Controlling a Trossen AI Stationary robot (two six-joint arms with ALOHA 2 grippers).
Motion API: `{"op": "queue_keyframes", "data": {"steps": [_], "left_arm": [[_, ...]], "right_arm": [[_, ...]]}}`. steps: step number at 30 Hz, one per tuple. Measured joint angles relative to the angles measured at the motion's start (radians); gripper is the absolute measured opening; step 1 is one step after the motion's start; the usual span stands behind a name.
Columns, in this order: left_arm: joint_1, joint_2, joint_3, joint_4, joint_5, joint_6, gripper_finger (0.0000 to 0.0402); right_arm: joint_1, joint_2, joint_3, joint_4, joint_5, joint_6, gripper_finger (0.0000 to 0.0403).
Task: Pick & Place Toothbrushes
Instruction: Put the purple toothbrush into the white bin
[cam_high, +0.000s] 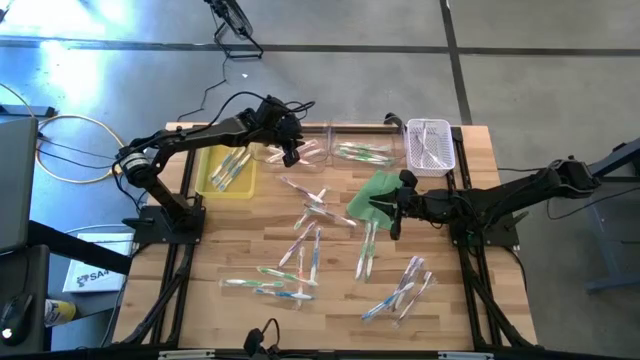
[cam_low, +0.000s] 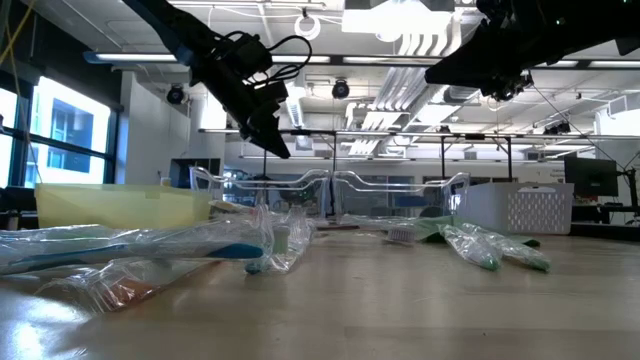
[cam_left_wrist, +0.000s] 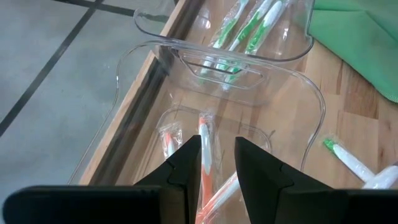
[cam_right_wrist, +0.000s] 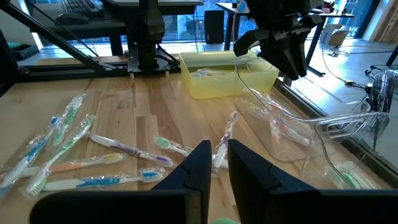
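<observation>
Several wrapped toothbrushes (cam_high: 308, 240) lie scattered flat on the wooden table (cam_high: 450, 300). My left gripper (cam_left_wrist: 217, 146) hangs open over a clear bin (cam_high: 305, 150) at the far edge, clear of its rim in the low view (cam_low: 278, 148). Orange-handled toothbrushes (cam_left_wrist: 205, 155) lie on that bin's floor below the fingers. My right gripper (cam_right_wrist: 219, 152) hovers above the green cloth (cam_high: 372, 192) at the table's right middle. Only a narrow gap shows between its fingers, and I see nothing held there.
A second clear bin (cam_high: 365, 152) beside the first holds green toothbrushes (cam_left_wrist: 245, 28). A yellow bin (cam_high: 225, 172) with toothbrushes stands at the far left. A white slotted basket (cam_high: 430, 145) stands at the far right.
</observation>
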Motion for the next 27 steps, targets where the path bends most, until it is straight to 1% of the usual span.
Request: {"op": "queue_keyframes", "data": {"steps": [19,23,27], "left_arm": [[0.000,0.000,-0.001,0.011,0.003,0.006,0.0093],[-0.014,0.000,-0.001,0.011,0.002,0.096,0.0093],[-0.073,0.000,-0.002,0.014,0.001,0.188,0.0093]], "right_arm": [[0.000,0.000,0.000,0.000,0.000,0.000,0.0045],[0.000,0.000,0.000,0.000,0.001,0.000,0.0045],[0.000,0.000,0.000,0.000,0.003,-0.007,0.0045]]}}
